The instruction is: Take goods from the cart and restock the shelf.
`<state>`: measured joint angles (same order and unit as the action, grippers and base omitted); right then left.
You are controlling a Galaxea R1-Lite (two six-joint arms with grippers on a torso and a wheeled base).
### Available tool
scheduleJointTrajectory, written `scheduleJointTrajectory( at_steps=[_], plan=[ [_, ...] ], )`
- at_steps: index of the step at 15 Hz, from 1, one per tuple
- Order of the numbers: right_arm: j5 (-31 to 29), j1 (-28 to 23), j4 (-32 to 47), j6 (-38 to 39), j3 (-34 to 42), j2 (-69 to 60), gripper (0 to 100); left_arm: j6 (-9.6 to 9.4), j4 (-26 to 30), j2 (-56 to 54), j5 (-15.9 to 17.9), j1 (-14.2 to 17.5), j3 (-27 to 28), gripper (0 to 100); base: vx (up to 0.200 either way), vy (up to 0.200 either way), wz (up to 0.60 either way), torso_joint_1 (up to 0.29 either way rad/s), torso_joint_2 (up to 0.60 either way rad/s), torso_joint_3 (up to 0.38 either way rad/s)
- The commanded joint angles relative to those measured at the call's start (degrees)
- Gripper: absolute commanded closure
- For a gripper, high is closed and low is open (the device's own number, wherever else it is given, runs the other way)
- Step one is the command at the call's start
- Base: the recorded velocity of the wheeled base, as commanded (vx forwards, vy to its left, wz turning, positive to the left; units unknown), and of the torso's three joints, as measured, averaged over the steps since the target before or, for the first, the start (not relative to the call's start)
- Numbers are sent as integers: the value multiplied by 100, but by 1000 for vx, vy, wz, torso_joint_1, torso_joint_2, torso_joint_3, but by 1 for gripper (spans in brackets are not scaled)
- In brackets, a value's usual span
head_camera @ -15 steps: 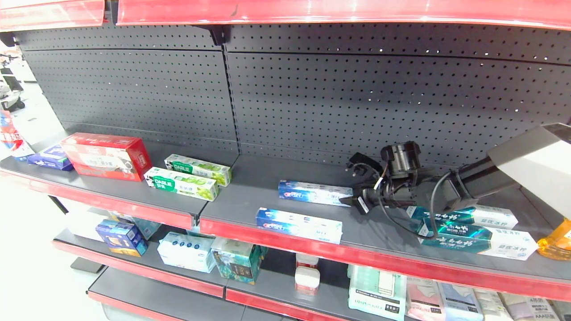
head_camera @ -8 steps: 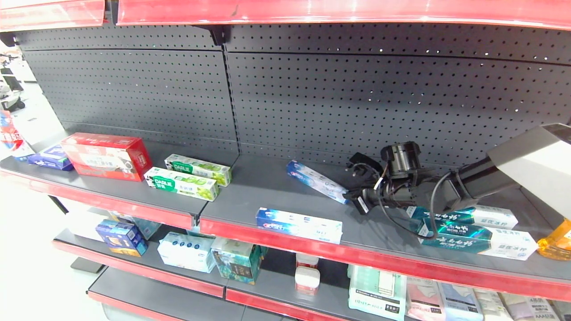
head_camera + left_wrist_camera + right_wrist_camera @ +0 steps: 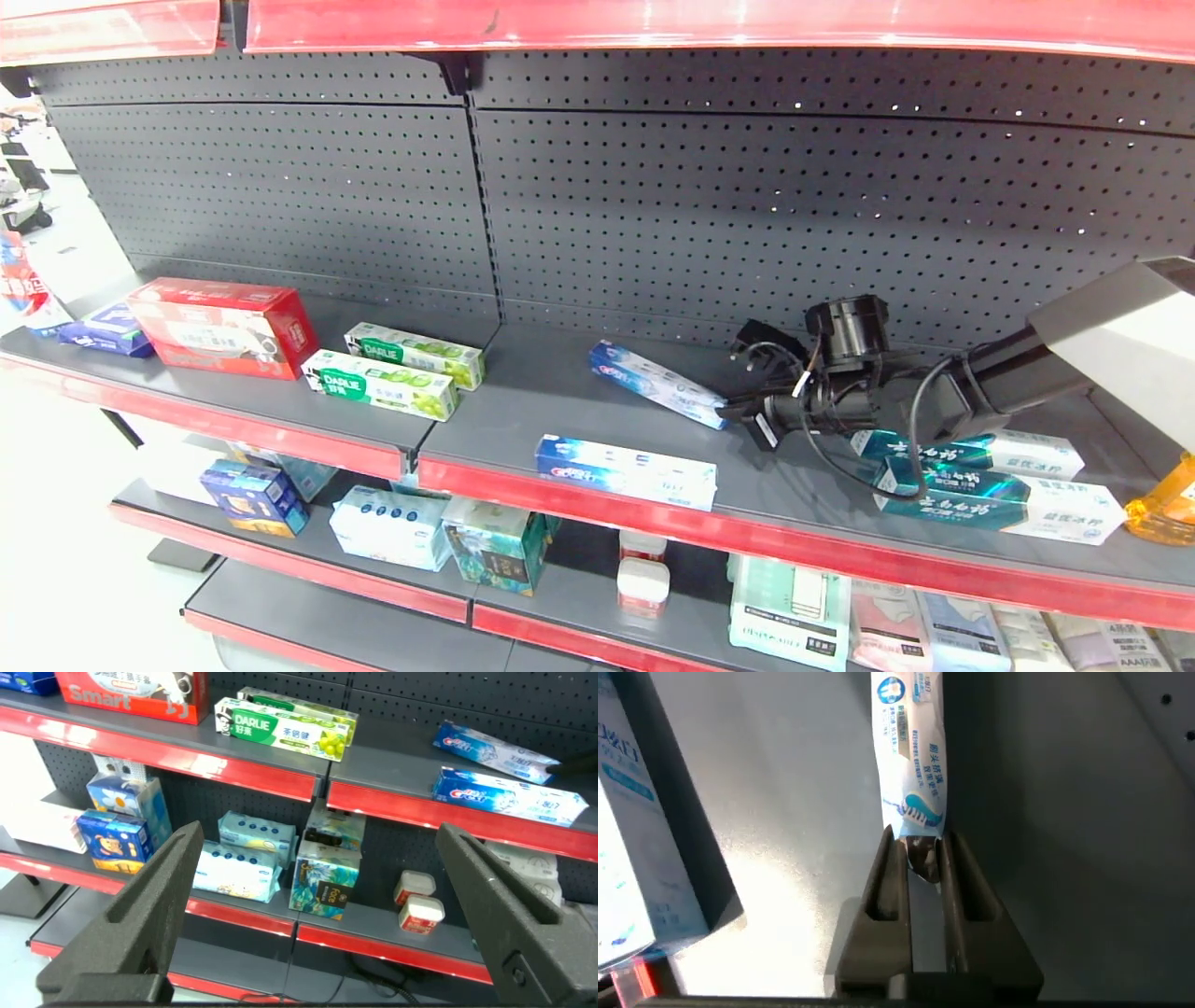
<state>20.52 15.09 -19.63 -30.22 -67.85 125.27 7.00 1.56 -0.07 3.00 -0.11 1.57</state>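
Bright overhead light; glare on shelf (image 3: 597, 26)

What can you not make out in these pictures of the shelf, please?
- Head view: the right gripper covers the near end of the blue-and-white toothpaste box; whether the box touches the dark grey shelf is unclear.
- Head view: the black cable crosses the two teal-and-white boxes.
- Head view: the right edge cuts off the orange bottle.
- Right wrist view: the fingers hide the box's clamped end.

The toothpaste box (image 3: 656, 383) is blue and white; the shelf (image 3: 551, 392) is dark grey, red-edged, below a black hole-dotted back panel (image 3: 747, 205).
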Motion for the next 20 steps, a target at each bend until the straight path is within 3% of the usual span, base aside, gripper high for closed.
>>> scheduleJointTrajectory(
  at_steps=[1, 8, 20],
  plan=[
    [31, -15, -15, -28, 18, -38, 100, 3, 2, 7, -1, 2, 1, 0, 0, 0, 0, 0, 0, 0],
    [989, -191, -6, -494, 44, -29, 100, 3, 2, 7, -1, 2, 1, 0, 0, 0, 0, 0, 0, 0],
    [1464, -578, 3, -1302, 193, -117, 100, 3, 2, 7, -1, 2, 1, 0, 0, 0, 0, 0, 0, 0]
  ],
)
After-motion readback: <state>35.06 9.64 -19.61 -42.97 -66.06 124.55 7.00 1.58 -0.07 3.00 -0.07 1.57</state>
